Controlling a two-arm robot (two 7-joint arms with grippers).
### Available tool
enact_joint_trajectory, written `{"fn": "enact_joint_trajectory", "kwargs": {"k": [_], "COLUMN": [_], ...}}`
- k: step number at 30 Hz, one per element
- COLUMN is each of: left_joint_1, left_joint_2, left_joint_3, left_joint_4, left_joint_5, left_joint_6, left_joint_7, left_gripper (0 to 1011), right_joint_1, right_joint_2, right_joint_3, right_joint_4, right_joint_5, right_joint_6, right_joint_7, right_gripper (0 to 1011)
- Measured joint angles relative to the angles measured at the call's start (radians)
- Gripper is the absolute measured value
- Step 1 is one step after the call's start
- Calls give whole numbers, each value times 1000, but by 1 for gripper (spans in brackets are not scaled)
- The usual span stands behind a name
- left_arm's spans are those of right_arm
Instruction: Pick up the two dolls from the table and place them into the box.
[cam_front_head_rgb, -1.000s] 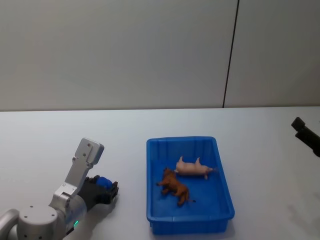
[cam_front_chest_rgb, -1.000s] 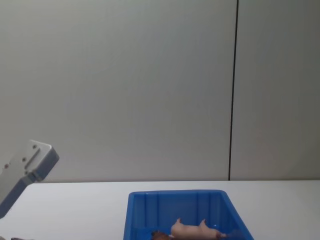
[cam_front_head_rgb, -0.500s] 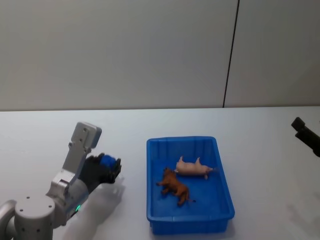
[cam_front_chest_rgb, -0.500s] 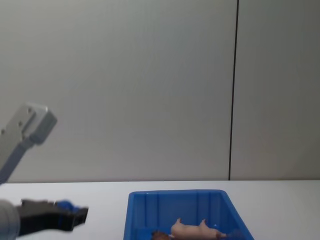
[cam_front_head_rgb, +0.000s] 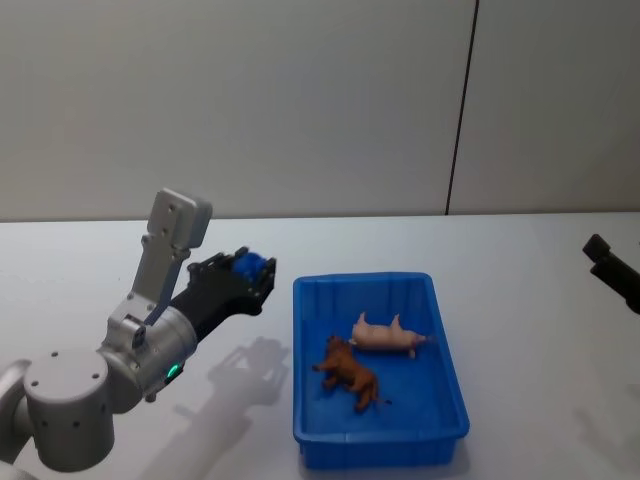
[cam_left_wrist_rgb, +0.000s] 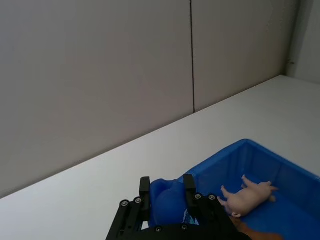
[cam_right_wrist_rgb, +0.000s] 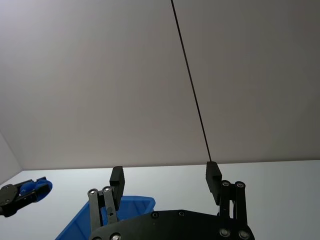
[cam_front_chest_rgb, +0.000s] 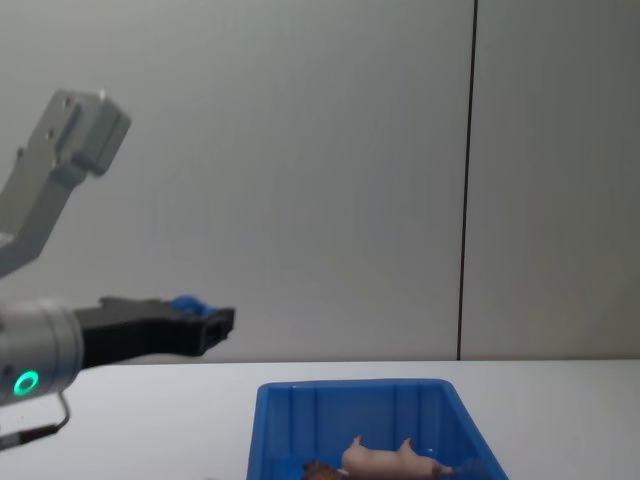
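Both dolls lie inside the blue box (cam_front_head_rgb: 300, 300): the pale pink doll (cam_front_head_rgb: 388, 335) toward the far side and the reddish-brown doll (cam_front_head_rgb: 350, 373) nearer me, touching it. In the chest view the pink doll (cam_front_chest_rgb: 385, 460) shows over the box's rim (cam_front_chest_rgb: 350, 385). My left gripper (cam_front_head_rgb: 255, 270) hovers above the white table (cam_front_head_rgb: 520, 250), just left of the box's far-left corner. It is partly open, a blue object held between its fingers. At the table's right edge, my right gripper (cam_front_head_rgb: 610, 265) stays parked and open (cam_right_wrist_rgb: 165, 172).
A plain grey wall with a dark vertical seam (cam_front_head_rgb: 460, 110) rises behind the table. The left arm's shadow (cam_front_head_rgb: 250, 365) falls on the tabletop left of the box.
My left arm has lifted from low beside the box and swung up and forward toward the box's far-left corner. The dolls, box and right gripper have not moved.
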Motion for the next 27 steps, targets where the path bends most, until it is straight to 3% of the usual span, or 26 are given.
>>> {"fn": "enact_joint_trajectory", "kwargs": {"k": [8, 16, 27], "left_joint_1": [-27, -58, -88], "left_joint_2": [-13, -29, -47], "left_joint_3": [2, 14, 40], "left_joint_4": [-12, -5, 30], "left_joint_5": [-17, -23, 18], "left_joint_6": [0, 38, 99], "left_joint_7": [-92, -211, -323], "left_gripper": [361, 306, 242], "right_joint_1": [0, 0, 0], "right_joint_2": [0, 0, 0], "right_joint_3": [0, 0, 0], "right_joint_4": [0, 0, 0], "right_joint_5": [0, 0, 0], "right_joint_6": [0, 0, 0], "right_joint_7": [0, 0, 0], "right_gripper": [1001, 1001, 1001]}}
